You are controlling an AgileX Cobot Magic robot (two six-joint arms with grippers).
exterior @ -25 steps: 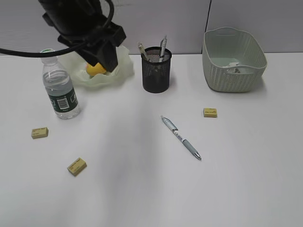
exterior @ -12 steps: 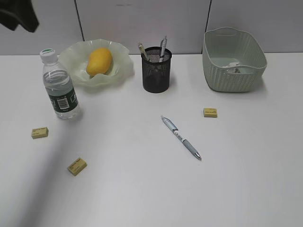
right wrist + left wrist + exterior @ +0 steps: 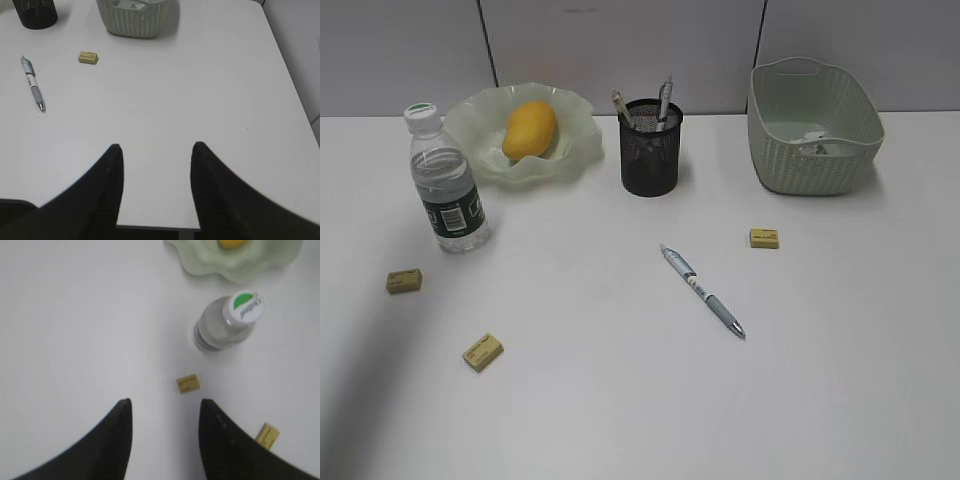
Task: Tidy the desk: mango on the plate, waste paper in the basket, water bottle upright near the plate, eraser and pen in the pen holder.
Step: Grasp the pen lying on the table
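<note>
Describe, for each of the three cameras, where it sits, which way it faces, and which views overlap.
Exterior view: in front of the desk, raised, slanting down toward the back wall; no robot part shows.
Left wrist view: above the desk, looking straight down on the water bottle, the plate and two erasers; the open left tool shows.
Right wrist view: high at the desk's near right, slanting toward the pen and the basket; the open right tool shows.
Shared: exterior and left wrist both show the bottle; exterior and right wrist both show the pen.

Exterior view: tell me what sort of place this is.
Probably an office desk or workstation: a plain white desk set against grey partition panels, with a black mesh pen holder holding pens, and a loose pen and erasers lying about.
</note>
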